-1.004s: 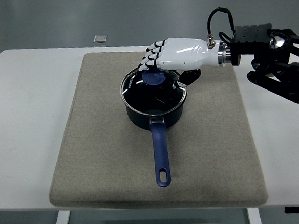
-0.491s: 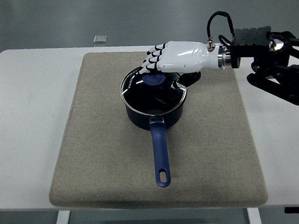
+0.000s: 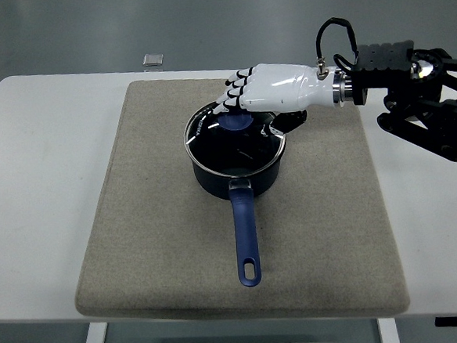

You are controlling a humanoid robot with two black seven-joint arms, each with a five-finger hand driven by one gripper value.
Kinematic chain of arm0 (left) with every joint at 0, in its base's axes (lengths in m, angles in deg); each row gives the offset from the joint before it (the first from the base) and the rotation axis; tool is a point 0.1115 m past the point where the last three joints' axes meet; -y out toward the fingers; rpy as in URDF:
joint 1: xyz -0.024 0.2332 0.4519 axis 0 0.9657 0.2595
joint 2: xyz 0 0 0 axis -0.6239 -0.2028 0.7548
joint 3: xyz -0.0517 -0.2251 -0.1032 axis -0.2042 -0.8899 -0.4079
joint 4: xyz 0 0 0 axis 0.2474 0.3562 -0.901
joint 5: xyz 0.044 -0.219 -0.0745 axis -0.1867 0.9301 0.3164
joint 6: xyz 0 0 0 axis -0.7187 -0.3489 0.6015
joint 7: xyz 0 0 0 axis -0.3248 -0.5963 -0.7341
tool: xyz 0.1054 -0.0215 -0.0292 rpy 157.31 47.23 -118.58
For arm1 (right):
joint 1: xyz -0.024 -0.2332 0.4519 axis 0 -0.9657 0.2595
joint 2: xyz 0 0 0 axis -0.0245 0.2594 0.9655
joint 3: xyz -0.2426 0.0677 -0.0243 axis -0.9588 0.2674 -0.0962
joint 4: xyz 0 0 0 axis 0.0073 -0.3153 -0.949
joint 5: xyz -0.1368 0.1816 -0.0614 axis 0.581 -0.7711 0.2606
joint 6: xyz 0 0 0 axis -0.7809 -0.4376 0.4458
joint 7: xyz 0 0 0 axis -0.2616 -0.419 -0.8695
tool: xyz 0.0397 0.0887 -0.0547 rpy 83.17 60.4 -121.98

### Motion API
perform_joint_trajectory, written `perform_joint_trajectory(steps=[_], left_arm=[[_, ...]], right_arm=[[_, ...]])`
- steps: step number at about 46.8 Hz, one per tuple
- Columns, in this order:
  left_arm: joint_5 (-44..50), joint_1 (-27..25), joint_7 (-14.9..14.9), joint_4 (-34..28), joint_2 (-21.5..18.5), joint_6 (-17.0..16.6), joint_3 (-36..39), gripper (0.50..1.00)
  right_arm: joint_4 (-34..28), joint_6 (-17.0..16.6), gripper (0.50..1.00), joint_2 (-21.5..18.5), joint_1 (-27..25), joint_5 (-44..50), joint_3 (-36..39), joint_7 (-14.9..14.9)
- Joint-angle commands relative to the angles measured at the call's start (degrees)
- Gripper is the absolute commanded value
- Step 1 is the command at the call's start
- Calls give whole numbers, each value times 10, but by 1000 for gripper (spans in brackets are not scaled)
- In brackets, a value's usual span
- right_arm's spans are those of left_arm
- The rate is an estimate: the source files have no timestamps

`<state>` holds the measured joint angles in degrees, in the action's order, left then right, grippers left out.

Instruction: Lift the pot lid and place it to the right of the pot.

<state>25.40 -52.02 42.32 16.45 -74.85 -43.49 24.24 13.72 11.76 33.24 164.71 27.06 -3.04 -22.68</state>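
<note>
A dark blue pot [image 3: 236,167] stands on the mat with its long blue handle [image 3: 246,237] pointing toward the near edge. The glass lid [image 3: 230,144] with a blue knob [image 3: 233,122] lies on the pot. My right hand [image 3: 243,98], white with black finger joints, reaches in from the right and sits over the far side of the lid. Its fingers [image 3: 232,93] are curled down onto the knob. The thumb is visible below the palm. The left arm is out of view.
A beige mat [image 3: 154,224] covers the middle of the white table [image 3: 40,169], and a broad strip of it [image 3: 332,196] lies to the right of the pot. A small silver object [image 3: 152,60] sits at the table's far edge.
The right hand has stayed nearly in place over the knob. The lid and pot have not visibly moved.
</note>
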Motion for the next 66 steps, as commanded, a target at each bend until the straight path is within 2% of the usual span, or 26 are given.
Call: perform_joint_trajectory(steps=[1, 10, 17, 20, 23, 27, 31, 32, 42, 66], left_arm=[[0, 0, 0, 0, 0, 0, 0, 1000], [0, 0, 0, 0, 0, 0, 0, 1000], [0, 0, 0, 1, 0, 0, 0, 1000], [0, 0, 0, 0, 0, 0, 0, 1000], [0, 0, -1, 0, 0, 0, 0, 1000], [0, 0, 0, 0, 0, 0, 0, 1000], [0, 0, -1, 1, 0, 0, 0, 1000], [0, 0, 0, 0, 0, 0, 0, 1000], [0, 0, 0, 0, 0, 0, 0, 1000], [0, 0, -1, 1, 0, 0, 0, 1000]], right_arm=[[2, -1, 876, 0, 0, -1, -7, 0], [2, -1, 868, 0, 2, -1, -14, 0], [3, -1, 819, 0, 1, -1, -14, 0], [4, -1, 752, 0, 1, -1, -15, 0], [4, -1, 717, 0, 1, -1, -14, 0], [4, -3, 633, -1, 2, -1, -14, 0], [5, -6, 513, -7, 3, -1, -15, 0], [5, -7, 500, -10, 3, -1, -15, 0], [5, -27, 500, -17, 5, -1, -17, 0], [1, -43, 500, -24, 20, 0, -20, 0]])
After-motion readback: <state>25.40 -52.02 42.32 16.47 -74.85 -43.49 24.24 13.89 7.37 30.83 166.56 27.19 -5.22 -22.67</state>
